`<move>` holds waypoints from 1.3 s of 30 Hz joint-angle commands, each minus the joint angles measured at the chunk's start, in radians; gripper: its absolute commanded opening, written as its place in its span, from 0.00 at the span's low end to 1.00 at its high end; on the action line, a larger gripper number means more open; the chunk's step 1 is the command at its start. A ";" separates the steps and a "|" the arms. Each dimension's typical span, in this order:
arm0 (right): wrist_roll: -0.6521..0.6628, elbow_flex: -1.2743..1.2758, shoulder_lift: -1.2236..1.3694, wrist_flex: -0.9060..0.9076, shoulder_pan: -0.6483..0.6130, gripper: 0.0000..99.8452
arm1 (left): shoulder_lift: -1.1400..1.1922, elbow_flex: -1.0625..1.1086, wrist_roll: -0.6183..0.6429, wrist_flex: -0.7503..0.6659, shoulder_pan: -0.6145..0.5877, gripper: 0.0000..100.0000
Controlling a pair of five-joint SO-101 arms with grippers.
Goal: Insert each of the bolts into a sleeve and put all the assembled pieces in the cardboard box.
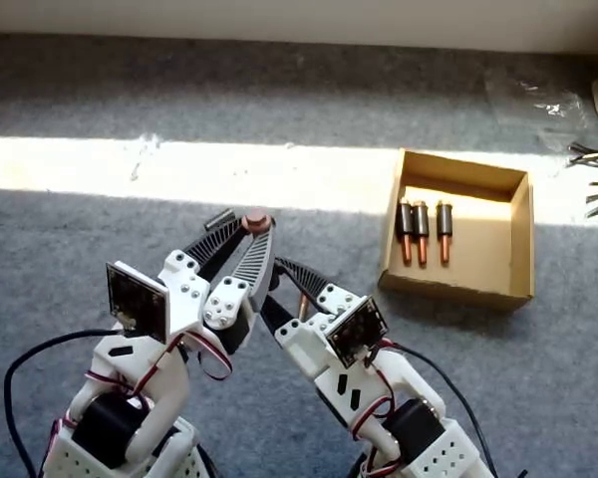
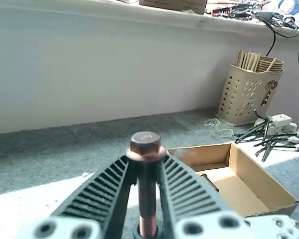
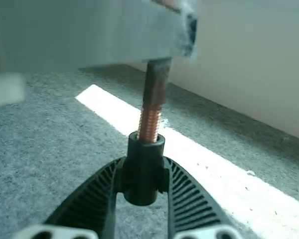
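left end effector (image 2: 147,167) pinches bolt (image 2: 145,143) below head; right end effector (image 3: 142,180) pinches sleeve (image 3: 145,144) mid-body. parts judged rigid, light, slick; grip w/ axes aligned.

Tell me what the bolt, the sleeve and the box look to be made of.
The bolt looks like metal, copper-coloured with a dull sheen; its hex head and cut threads point to that. The sleeve is black and matte, likely plastic or rubber, though the look leaves it open. The cardboard box is plain brown cardboard, matte, with thin folded walls.
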 commanded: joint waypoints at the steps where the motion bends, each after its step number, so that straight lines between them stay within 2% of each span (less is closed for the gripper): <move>1: 0.009 0.113 -0.010 -0.004 -0.001 0.00 | -0.015 0.012 -0.002 0.064 0.002 0.01; 6: 0.009 0.113 -0.010 -0.004 -0.001 0.00 | -0.021 0.091 -0.002 0.063 0.002 0.01; 16: 0.009 0.113 -0.010 -0.004 0.001 0.00 | -0.021 0.088 -0.009 0.061 0.002 0.01; 24: 0.009 0.113 -0.010 -0.004 0.001 0.00 | -0.021 0.091 -0.008 0.048 0.001 0.20; 34: 0.009 0.113 -0.010 -0.001 0.001 0.00 | -0.021 0.087 -0.009 0.029 -0.004 0.21; 39: 0.009 0.113 -0.010 -0.001 0.001 0.00 | -0.021 0.067 -0.009 0.014 -0.088 0.21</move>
